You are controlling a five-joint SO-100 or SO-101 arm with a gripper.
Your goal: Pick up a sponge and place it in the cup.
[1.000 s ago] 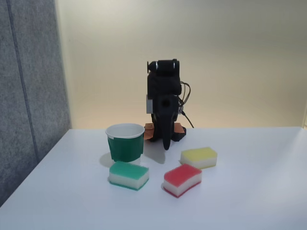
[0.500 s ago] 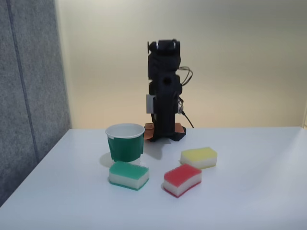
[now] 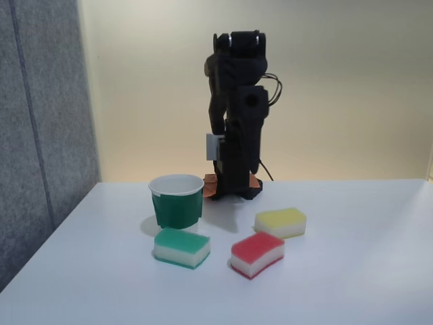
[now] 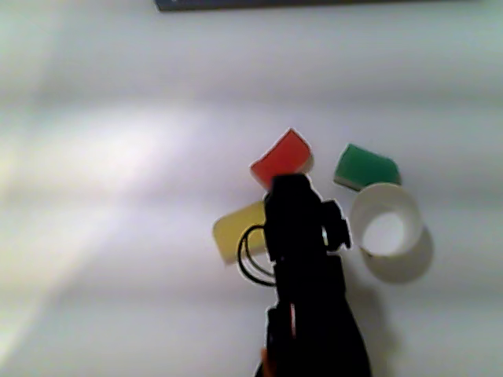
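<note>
Down at the centre of the fixed view, the red-topped sponge (image 3: 257,254) lies flat on the white table (image 3: 352,271), its white lower layer facing the camera. Just beside it, toward the upper right, sits the yellow-topped sponge (image 3: 280,222), and to its left, a little apart, the green-topped sponge (image 3: 181,247). The cup (image 3: 176,200) stands upright behind the green-topped one, nearly touching it in this view, its white rim and green wall plain to see. The black arm (image 3: 237,115) rises folded behind them all at the frame's middle, over an orange base; its fingers cannot be made out against the dark body, so whether they are spread or pressed together cannot be told.

From above, the other view gives what the fixed one hides: the cup (image 4: 384,229) shows its empty white inside at the right of the frame, and the green-topped sponge (image 4: 365,166) lies just above it, nearly touching it. The sponge (image 4: 281,159) sits at the centre, just past the arm's dark tip (image 4: 292,192). The yellow-topped sponge (image 4: 240,232) is partly covered by the arm (image 4: 310,314) and a looping black cable (image 4: 250,263). A dark strip (image 4: 314,4) crosses the top edge.
</note>
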